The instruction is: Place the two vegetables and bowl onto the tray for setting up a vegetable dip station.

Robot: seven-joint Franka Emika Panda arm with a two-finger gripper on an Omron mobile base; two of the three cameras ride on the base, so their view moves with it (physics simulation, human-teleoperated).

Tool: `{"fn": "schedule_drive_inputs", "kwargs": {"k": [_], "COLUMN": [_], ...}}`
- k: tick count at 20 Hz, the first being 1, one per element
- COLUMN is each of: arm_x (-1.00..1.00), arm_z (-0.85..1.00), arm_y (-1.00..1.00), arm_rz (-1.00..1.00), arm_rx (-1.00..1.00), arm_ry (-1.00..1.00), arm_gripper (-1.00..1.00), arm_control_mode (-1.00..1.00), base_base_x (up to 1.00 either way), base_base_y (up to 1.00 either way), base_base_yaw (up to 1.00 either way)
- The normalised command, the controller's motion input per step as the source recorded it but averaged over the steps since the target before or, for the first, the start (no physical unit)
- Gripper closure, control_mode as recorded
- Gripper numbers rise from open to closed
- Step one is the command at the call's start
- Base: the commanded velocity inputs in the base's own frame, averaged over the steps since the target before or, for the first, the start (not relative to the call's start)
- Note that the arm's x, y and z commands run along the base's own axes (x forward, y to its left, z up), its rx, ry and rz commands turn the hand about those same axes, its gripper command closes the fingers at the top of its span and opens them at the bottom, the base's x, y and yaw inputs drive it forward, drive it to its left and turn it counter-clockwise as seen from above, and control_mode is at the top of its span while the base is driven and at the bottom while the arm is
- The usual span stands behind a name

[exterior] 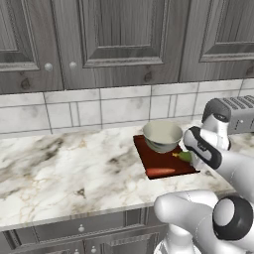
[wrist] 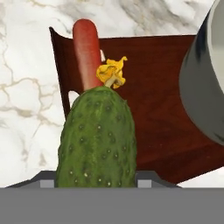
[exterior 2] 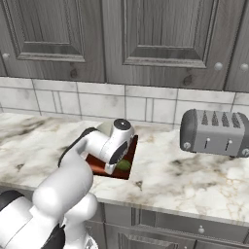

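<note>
Marble counter [exterior: 59, 168], bowl [exterior: 162, 135] and carrot [exterior: 160, 171] on tray [exterior: 149, 158], fingers [wrist: 144, 179] pinching cucumber [wrist: 97, 140] above it

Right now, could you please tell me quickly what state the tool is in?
Tool: closed on the cucumber, held over the tray, with the carrot and bowl already on it.

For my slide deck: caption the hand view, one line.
Pincer holds the cucumber over the tray, carrot already on it, bowl beside.
</note>
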Motion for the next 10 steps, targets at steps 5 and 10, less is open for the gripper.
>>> {"fn": "schedule_drive_inputs", "kwargs": {"k": [5,10], "arm_x": [0.08,0.0], "arm_z": [-0.02,-0.01], "arm_y": [0.14,0.17], "arm_rz": [0.0,0.01], "arm_rx": [0.0,0.0], "arm_ry": [0.0,0.0], "arm_gripper": [1.0,1.0], "arm_control_mode": [-1.0,-1.0], "base_base_x": [0.0,0.0], "base_base_y": [0.0,0.0], "base_base_yaw": [0.0,0.0]}}
